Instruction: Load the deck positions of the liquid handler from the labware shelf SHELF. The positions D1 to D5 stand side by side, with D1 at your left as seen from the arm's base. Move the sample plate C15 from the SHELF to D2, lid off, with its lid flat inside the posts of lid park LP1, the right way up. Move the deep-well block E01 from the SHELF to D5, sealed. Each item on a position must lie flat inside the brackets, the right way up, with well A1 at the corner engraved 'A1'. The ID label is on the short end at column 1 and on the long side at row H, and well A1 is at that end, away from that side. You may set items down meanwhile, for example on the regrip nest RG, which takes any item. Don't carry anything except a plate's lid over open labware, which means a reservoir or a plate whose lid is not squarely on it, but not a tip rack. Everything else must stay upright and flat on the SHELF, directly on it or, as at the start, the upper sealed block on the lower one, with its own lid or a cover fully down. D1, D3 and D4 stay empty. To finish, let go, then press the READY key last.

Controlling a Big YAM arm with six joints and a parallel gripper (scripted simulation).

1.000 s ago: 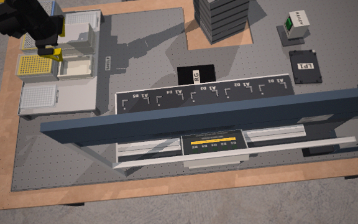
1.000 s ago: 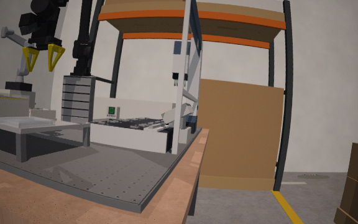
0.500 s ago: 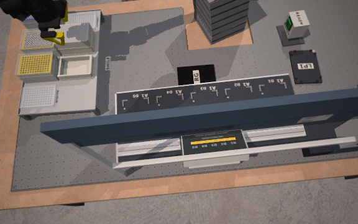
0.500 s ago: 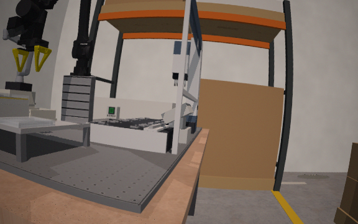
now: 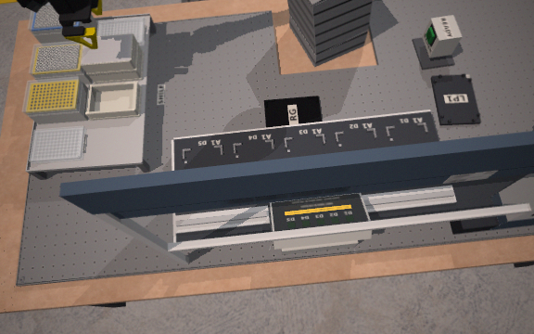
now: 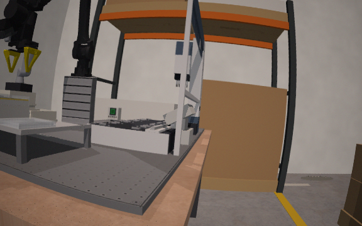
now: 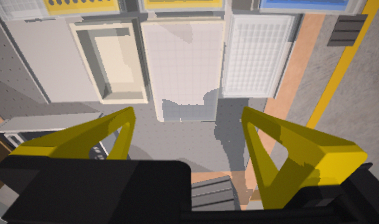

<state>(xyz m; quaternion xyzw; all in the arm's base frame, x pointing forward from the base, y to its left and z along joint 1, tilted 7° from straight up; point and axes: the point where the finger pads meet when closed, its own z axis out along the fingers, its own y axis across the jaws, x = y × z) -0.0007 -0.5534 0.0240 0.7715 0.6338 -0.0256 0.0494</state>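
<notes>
I am hovering my gripper (image 7: 188, 112), fingers fully spread and holding nothing, above the sealed block (image 7: 184, 62) on the SHELF (image 5: 109, 148), lining up a grasp

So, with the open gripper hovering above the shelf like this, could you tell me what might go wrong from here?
1. The gripper hangs open and empty over tightly packed labware; descending off-centre could nudge a neighbour of the sealed block.
2. An open reservoir sits right beside that block, so carrying a load out over it would probably break the rule.
3. The gantry beam hides part of the deck strip in the top view, making placement harder to check.
</notes>
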